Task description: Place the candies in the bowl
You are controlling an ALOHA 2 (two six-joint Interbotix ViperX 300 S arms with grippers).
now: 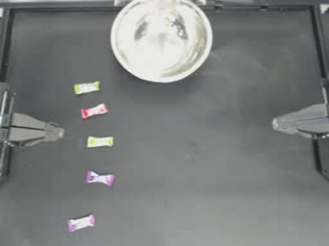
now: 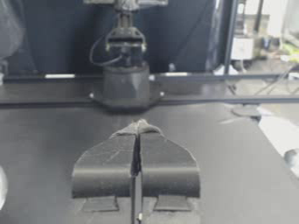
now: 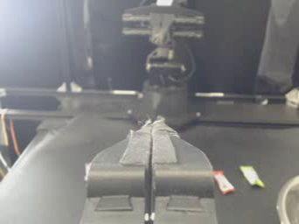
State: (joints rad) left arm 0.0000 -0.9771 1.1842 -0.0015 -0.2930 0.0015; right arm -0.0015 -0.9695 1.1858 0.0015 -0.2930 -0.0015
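A dark table fills the overhead view, framed by a rail, and both arms sit drawn back at its edges. On the left side, the left gripper is parked, its two jaws pressed together with nothing between them; the left wrist view confirms it, tips meeting in a thin seam. Across the table, the right gripper mirrors it, also clamped shut on nothing, and its own wrist view shows the jaws closed tip to tip.

Now the candies, all strung in a loose column just ahead of the left gripper's tips. Nearest, slightly ahead and to one side, is the lower yellow-green candy. The red candy sits just ahead on the other side, with the upper yellow-green candy beyond that, toward the bowl. Going the opposite way, the first pink-purple candy lies near, and the second pink-purple candy lies farthest off, near the table's edge. None touches another, and none touches either gripper.

The bowl rests at the far edge of the table, between the two grippers but well apart from both, its shiny inside holding no sweets. From the right wrist view, the red candy and a yellow-green one show beyond the closed jaws, with the bowl's rim at the corner.
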